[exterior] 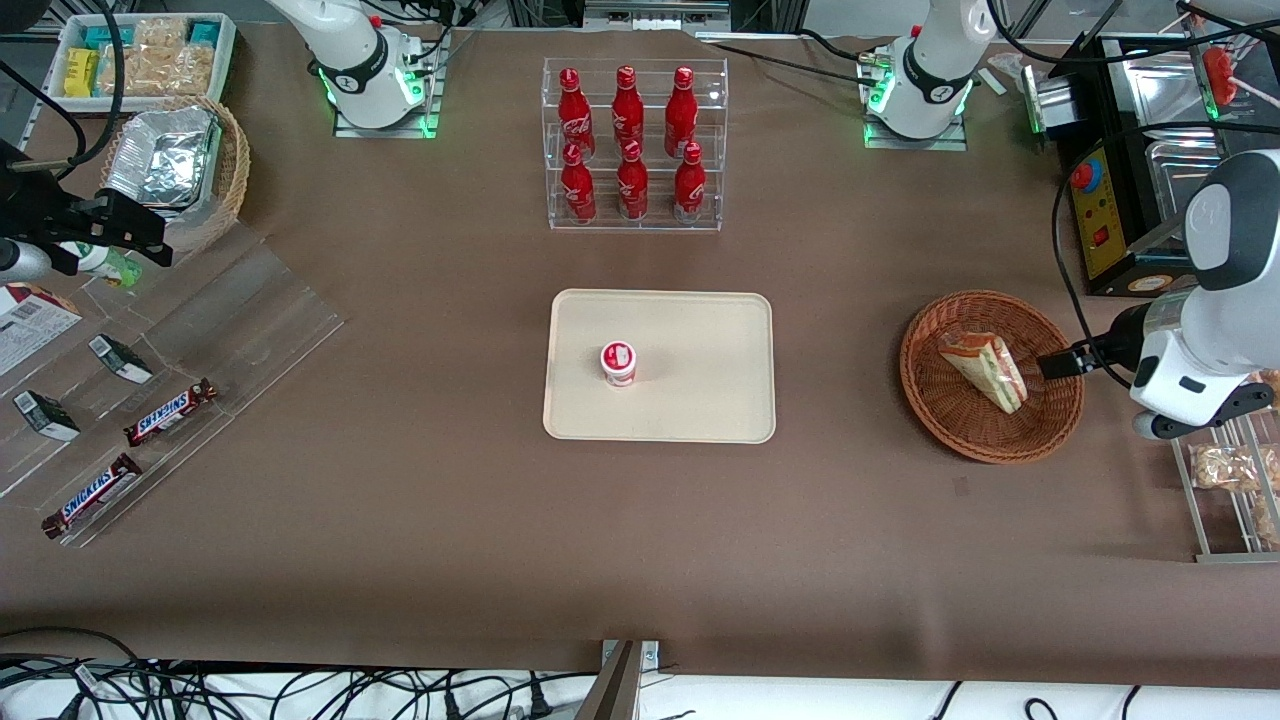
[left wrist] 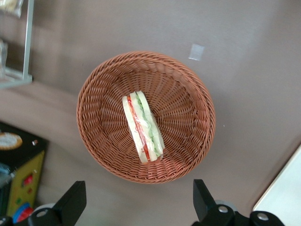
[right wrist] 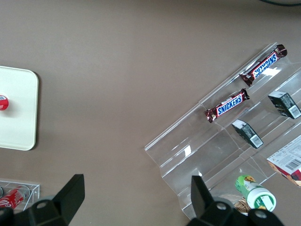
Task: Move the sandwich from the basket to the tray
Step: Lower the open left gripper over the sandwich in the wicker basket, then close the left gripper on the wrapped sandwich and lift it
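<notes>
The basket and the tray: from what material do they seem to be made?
The basket looks like woven wicker, reddish-brown with a slight sheen; the strands show. The tray seems matte cream plastic or moulded fibre, smooth and faintly speckled. The open gripper hovers above the basket, which holds the sandwich.

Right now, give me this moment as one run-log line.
phase: approach | gripper: open, above basket | sandwich: in basket, ungrasped | tray: holds small red-lidded cup

"SNICKERS" on two chocolate bars point(exterior: 171, 412)
</notes>
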You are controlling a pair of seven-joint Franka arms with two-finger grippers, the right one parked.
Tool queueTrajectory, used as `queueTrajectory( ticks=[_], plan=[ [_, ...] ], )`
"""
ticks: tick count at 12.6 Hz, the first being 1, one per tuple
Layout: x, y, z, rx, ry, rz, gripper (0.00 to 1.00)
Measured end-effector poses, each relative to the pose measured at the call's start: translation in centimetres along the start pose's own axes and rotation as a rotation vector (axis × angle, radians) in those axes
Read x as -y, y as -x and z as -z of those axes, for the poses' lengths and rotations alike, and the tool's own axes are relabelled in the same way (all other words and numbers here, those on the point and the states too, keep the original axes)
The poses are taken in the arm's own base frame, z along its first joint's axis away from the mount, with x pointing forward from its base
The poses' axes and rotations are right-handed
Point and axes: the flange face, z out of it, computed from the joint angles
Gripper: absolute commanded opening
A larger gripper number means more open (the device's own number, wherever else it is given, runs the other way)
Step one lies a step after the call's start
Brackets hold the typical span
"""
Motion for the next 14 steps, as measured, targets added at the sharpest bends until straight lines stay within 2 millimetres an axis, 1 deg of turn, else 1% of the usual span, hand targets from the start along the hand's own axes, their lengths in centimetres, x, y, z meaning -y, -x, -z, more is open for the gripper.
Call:
queueTrajectory(
  ticks=[3, 5, 7, 10, 13, 14],
  plan=[
    [-1.1, 0.1, -3.0, 0.018, -0.011, 0.057, 1.0],
    [-1.1, 0.3, -5.2, 0.001, -0.002, 0.089, 1.0],
    [-0.7, 0.8, -7.6, -0.035, 0.019, 0.109, 1.0],
    [0.2, 2.4, -10.6, -0.068, 0.04, 0.116, 1.0],
    [1.3, 4.6, -14.0, -0.107, 0.063, 0.116, 1.0],
    [1.6, 5.2, -14.8, -0.114, 0.06, 0.115, 1.0]
  ],
)
